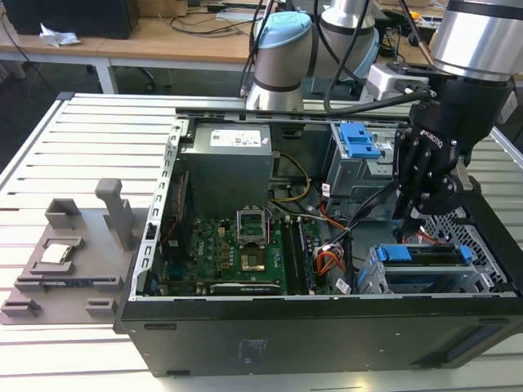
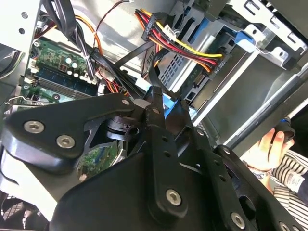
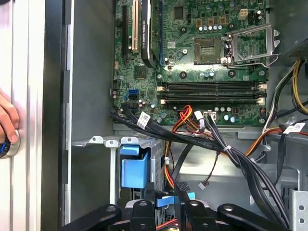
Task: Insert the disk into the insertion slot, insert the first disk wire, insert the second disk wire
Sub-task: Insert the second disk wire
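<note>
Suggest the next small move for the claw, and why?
Probably a short descent toward the disk: it already sits in the insertion slot, and the claw hangs just above it, with a black wire running right up to the claw.

We are hovering our black gripper (image 3: 167,208) near a black cable bundle (image 3: 231,154) running alongside a green circuit board (image 3: 211,53).
</note>
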`<move>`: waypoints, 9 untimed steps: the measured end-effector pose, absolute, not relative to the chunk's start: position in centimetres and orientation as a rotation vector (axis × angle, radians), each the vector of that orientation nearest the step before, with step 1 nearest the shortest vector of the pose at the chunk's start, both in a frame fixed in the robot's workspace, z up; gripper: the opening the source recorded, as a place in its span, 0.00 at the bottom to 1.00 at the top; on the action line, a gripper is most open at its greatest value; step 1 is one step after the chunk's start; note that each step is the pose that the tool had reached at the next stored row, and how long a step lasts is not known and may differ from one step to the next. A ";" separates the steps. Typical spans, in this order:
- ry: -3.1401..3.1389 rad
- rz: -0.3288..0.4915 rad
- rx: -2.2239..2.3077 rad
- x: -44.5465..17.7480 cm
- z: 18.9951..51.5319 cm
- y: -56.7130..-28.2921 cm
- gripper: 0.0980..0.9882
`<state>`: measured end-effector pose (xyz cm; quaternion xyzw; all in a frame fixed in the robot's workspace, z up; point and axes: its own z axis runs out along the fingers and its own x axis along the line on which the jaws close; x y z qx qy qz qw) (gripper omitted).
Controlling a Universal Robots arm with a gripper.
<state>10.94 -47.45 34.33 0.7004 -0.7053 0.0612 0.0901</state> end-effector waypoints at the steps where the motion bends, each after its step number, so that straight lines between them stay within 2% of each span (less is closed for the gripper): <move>1: -2.097 0.183 2.082 10.9 34.3 -47.4 0.23; 9: -2.075 0.220 2.064 10.9 33.9 -47.5 0.23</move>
